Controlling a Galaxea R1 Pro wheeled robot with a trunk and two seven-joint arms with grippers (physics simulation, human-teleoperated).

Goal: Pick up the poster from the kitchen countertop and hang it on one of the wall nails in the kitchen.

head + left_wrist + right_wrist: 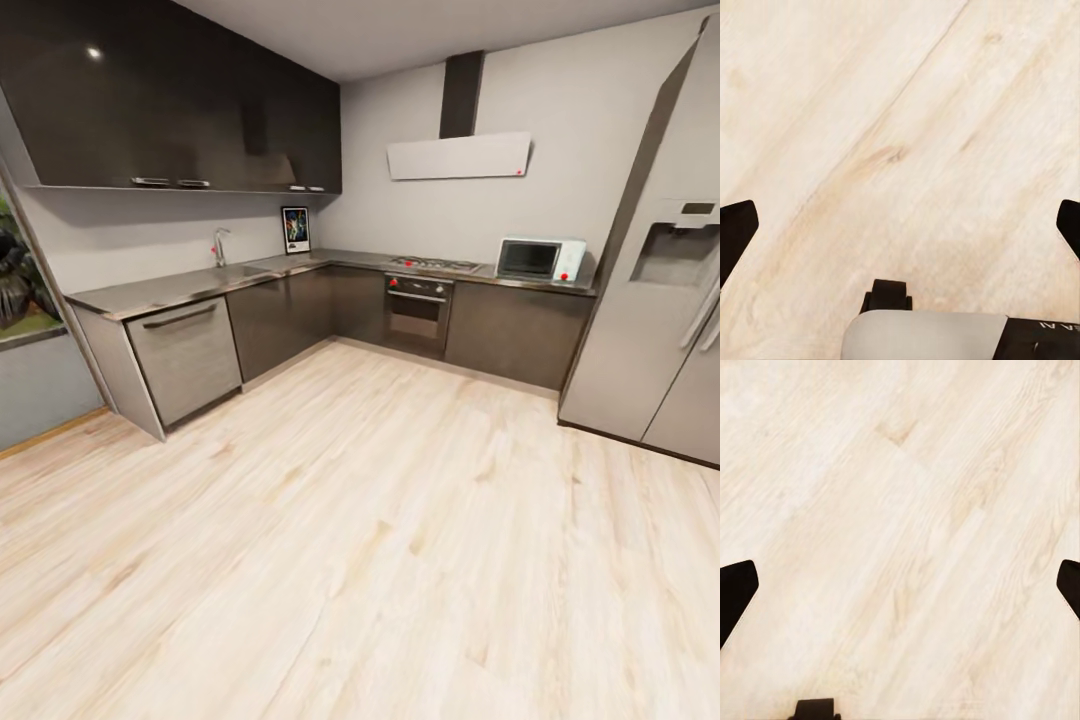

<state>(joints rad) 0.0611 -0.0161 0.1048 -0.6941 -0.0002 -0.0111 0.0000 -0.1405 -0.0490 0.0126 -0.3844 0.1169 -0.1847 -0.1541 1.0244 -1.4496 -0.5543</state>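
Head view: wide stretch of pale wood floor (380,560) between the camera and the kitchen, nothing standing on it. L-shaped countertop (180,287) runs along the left wall and the back wall, dark cabinet fronts below; its near end stops at a grey dishwasher panel (185,357). Fridge (660,300) closes off the right side, with a clear floor lane between it and the counter run.

One poster (295,230) stands upright on the countertop in the far corner, leaning against the wall under the dark upper cabinets (180,100). On the same counter: one tap (218,246) over the sink, one hob (434,264) above the oven (417,314), one white microwave (541,259). One extractor hood (460,155) on the back wall. Wall nails too small to make out.

Wrist views add what the head view lacks: left gripper (900,236) and right gripper (900,596) both point down at bare floor planks, fingertips spread to the picture edges, nothing between them. Two grippers, both empty.
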